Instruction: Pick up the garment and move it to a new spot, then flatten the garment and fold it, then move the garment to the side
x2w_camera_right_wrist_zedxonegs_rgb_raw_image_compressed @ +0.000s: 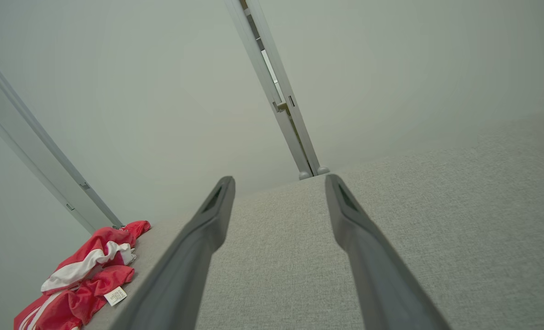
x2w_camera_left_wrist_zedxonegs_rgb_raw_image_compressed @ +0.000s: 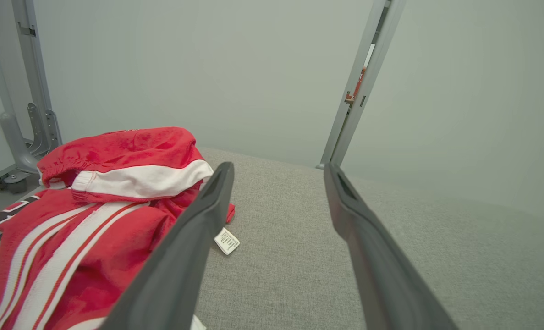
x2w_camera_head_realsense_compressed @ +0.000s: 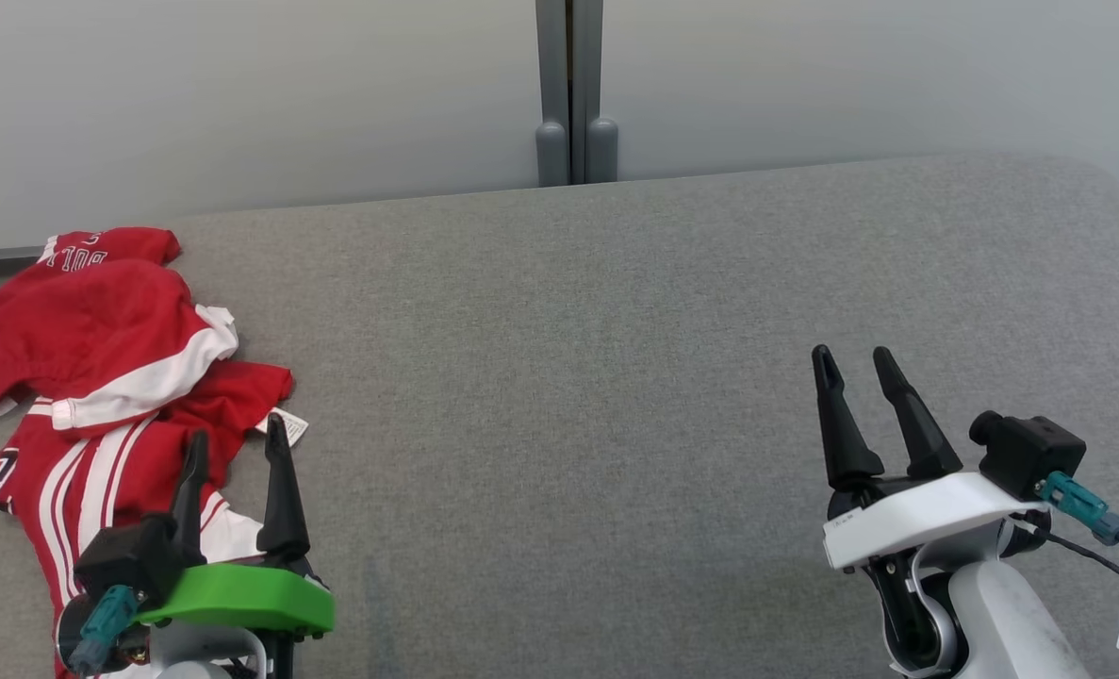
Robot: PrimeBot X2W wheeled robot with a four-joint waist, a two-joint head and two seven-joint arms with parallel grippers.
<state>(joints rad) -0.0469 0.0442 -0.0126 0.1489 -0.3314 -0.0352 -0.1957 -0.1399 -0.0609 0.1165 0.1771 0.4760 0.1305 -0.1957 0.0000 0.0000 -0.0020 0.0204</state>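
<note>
1. We see the red jersey (x2w_camera_head_realsense_compressed: 97, 377) lying crumpled at the left edge of the head view. It sits on the left end of the grey upholstered surface (x2w_camera_head_realsense_compressed: 568, 377), and its upper part reaches the surface's far edge.
2. The left gripper (x2w_camera_head_realsense_compressed: 238, 429) stands at the lower left of the head view, over the jersey's lower right part. Its two fingers are spread wide and nothing sits between them. In the left wrist view one finger crosses in front of the red cloth; we cannot tell whether it touches.
3. The right gripper (x2w_camera_head_realsense_compressed: 853, 352) is at the lower right of the head view, well apart from the jersey. It is just as wide open, holds nothing, and has only bare upholstery beyond its tips.
4. We count one jersey, one white care label (x2w_camera_head_realsense_compressed: 290, 426) and two grippers with two fingers each. There is also one grey post (x2w_camera_head_realsense_compressed: 575, 94) at the top centre.
5. The jersey is soft, rumpled cloth, red with white stripes and a broad white band, and bunched into folds. Some lettering shows near its top. The label is a small printed rectangle at the jersey's right edge, lying on the upholstery.
6. The surface is a coarse grey weave with a rounded upper right corner.
7. The fingers are long, dark and tapered. The left gripper's base is green, the right's is white.
8. The post is smooth metal made of two uprights, set between pale, plain wall panels (x2w_camera_head_realsense_compressed: 238, 94).
</note>
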